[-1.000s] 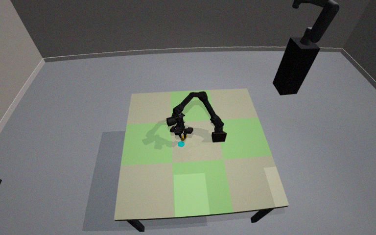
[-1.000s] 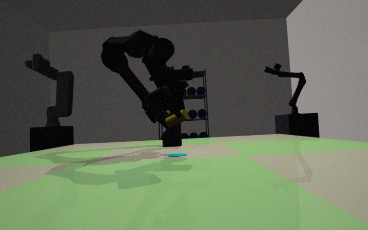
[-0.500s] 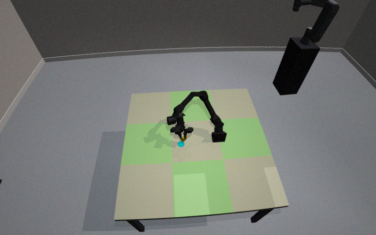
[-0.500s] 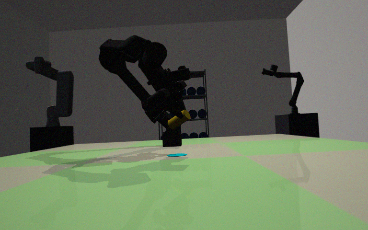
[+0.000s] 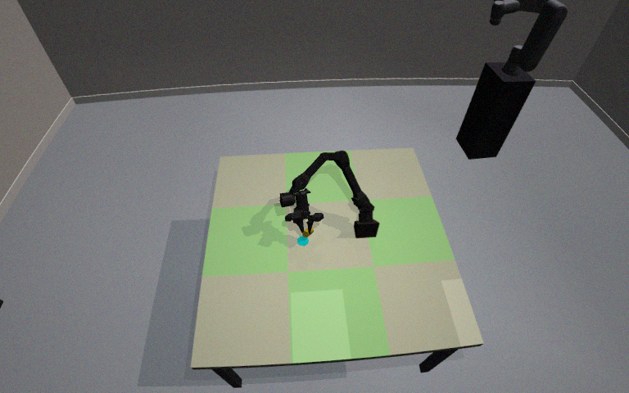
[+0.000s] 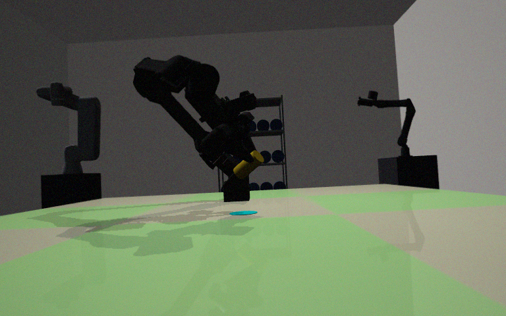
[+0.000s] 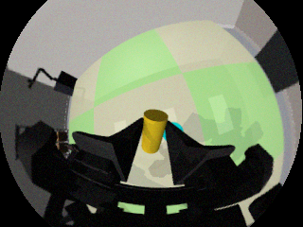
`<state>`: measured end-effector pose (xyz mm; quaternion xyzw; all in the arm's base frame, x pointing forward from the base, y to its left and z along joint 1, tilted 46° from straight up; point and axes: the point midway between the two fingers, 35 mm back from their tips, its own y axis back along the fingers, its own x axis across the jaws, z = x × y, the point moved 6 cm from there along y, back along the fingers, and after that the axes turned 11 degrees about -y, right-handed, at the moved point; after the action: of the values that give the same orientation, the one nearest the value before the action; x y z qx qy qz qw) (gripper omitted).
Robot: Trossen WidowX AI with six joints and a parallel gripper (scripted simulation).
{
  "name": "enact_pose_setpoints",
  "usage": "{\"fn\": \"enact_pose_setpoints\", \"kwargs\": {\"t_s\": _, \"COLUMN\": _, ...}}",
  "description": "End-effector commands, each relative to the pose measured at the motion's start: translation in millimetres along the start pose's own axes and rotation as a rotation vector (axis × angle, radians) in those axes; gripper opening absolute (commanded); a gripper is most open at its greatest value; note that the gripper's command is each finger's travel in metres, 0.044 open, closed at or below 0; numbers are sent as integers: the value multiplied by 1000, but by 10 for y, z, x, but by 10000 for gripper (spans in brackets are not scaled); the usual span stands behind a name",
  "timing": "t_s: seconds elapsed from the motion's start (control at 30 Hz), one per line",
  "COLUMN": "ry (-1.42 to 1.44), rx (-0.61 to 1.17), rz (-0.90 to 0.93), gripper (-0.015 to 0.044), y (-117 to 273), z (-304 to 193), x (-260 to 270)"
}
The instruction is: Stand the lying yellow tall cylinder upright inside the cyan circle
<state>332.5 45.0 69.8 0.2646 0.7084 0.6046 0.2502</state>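
The yellow tall cylinder (image 5: 305, 233) (image 6: 244, 168) (image 7: 154, 132) is held in the air, tilted between lying and upright. My gripper (image 5: 308, 232) (image 6: 248, 164) (image 7: 154, 121) is shut on it, with one finger on each side in the wrist view. The cyan circle (image 5: 302, 241) (image 6: 243, 212) lies flat on the table with nothing standing on it. In the exterior view the cylinder hangs well above the circle. In the wrist view the right finger and the cylinder hide part of the circle.
The table (image 5: 246, 314) (image 6: 223, 283) has green and beige squares. My arm's base (image 5: 366, 228) stands on it, to the right of the circle in the top view. Other arms on dark pedestals (image 5: 495, 110) (image 6: 408, 172) and a shelf rack (image 6: 282, 141) stand beyond the table.
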Motion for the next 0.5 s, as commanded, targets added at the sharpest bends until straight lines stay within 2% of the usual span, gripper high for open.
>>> {"fn": "enact_pose_setpoints", "kwargs": {"t_s": 0.0, "ry": 5, "rx": -34, "rz": 6, "gripper": 105, "y": 24, "z": -12, "x": -3}}
{"fn": "enact_pose_setpoints", "kwargs": {"t_s": 0.47, "ry": 19, "rx": -133, "rz": 38, "gripper": 105, "y": 20, "z": -73, "x": -32}}
